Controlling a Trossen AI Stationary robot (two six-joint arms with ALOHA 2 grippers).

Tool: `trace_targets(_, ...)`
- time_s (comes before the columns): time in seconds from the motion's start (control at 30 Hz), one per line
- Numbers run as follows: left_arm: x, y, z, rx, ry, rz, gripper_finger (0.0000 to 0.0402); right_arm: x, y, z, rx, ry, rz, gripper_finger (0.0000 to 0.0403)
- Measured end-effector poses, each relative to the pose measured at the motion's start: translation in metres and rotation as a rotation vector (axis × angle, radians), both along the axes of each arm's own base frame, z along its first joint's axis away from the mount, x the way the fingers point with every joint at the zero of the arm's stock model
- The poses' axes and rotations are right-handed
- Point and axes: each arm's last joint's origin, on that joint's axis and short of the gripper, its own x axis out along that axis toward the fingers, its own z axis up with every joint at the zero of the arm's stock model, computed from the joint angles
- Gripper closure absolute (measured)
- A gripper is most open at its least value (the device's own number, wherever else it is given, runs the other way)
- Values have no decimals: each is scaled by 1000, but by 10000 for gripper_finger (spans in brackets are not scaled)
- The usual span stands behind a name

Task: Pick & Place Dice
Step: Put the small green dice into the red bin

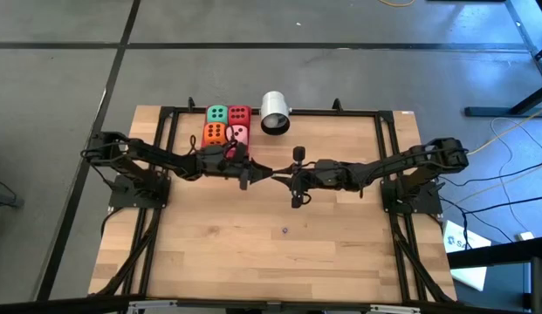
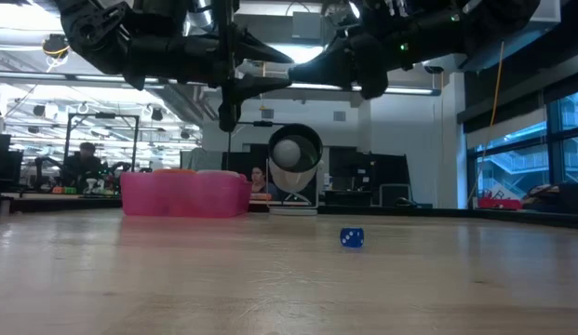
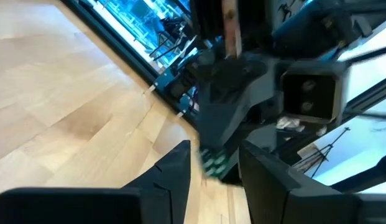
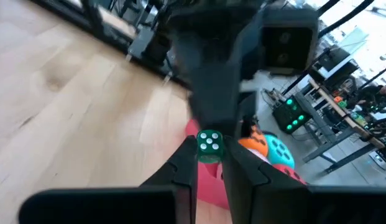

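meeting over the middle of the wooden surface (image 1: 279, 262), the two arms reach toward each other, well above the boards. the right gripper (image 4: 210, 163) has its jaws clamped on a small green die (image 4: 209, 144) with white pips, held at the fingertips. the left gripper (image 1: 253, 173) faces it tip to tip, jaws apart. in the left wrist view the green die sits in the gap between that gripper's own fingers (image 3: 177, 168), and i cannot tell whether they touch it.

four large dice sit in a tight two-by-two block at the back of the surface, behind the left gripper. the green die (image 1: 217, 114) and red die (image 1: 239, 114) are at the rear, with the orange die (image 1: 214, 133) and pink die (image 1: 241, 133) in front of them. just beside the red one, a white cylinder (image 1: 275, 113) sits tilted on a stand.

a small blue die (image 2: 352, 238) rests alone on the boards nearer the front, well apart from the block and below the raised grippers. in the low view both arms hang across the top. beyond the surface lies an open workroom with desks, where a person (image 2: 87, 158) sits at a desk far off.
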Motion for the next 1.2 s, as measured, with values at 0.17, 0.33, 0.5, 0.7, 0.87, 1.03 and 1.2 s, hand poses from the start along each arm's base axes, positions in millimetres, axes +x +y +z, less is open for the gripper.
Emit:
trace_targets(0.17,0,0,-1,10,14,-2,274,0,0,2,2,-16,1,353)
trace_targets(0.33,0,0,-1,7,14,2,274,2,0,4,0,-18,4,353)
trace_targets(0.5,0,1,-1,7,13,20,274,2,0,4,-12,-10,9,353)
trace_targets(0.7,0,1,-1,-16,10,28,274,2,0,3,-17,-1,10,353)
trace_targets(0.87,0,1,-1,-30,10,27,274,2,-2,3,-20,0,5,352)
trace_targets(1.03,0,1,-1,-30,10,27,274,2,-3,3,-17,-1,11,352)
trace_targets(1.2,0,1,-1,-10,10,27,274,2,-3,3,-18,-1,12,352)
